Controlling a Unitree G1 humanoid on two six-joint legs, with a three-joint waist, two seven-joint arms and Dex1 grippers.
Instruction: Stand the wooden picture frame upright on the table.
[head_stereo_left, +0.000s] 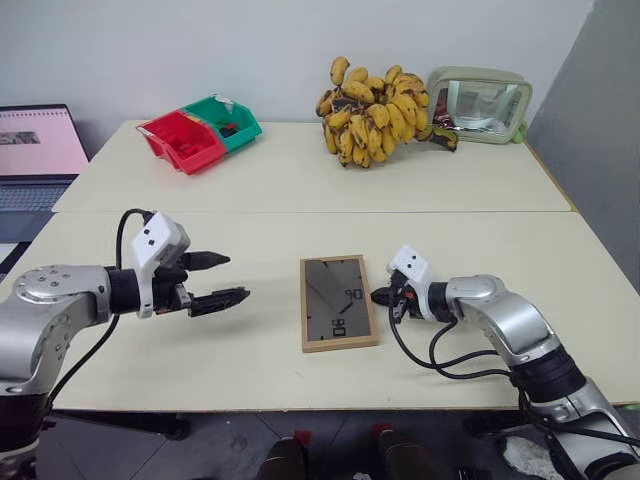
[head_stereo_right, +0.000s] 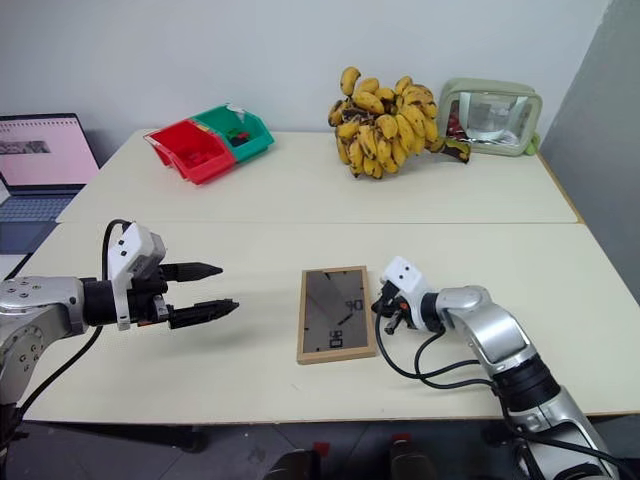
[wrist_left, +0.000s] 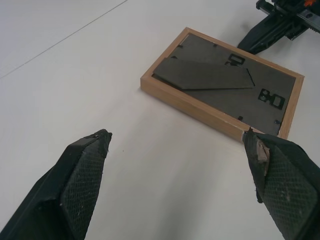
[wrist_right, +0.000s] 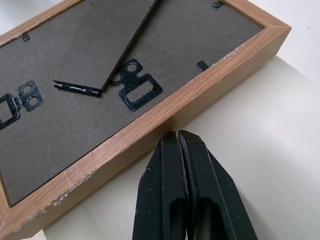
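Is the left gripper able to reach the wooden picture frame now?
Probably yes: the left gripper is open and aimed at the wooden picture frame, with bare table between them. The shut right gripper is at the opposite edge.

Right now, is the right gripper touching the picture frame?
Touching. In the right wrist view the shut tips of the right gripper meet the wooden side of the picture frame, which lies face down on the table.

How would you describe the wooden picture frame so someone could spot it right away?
On the near half of the cream table, between the two claws, lies the wooden picture frame. It is face down, flat, light wood around a dark back with metal hangers, unlike the green-rimmed case standing far off.
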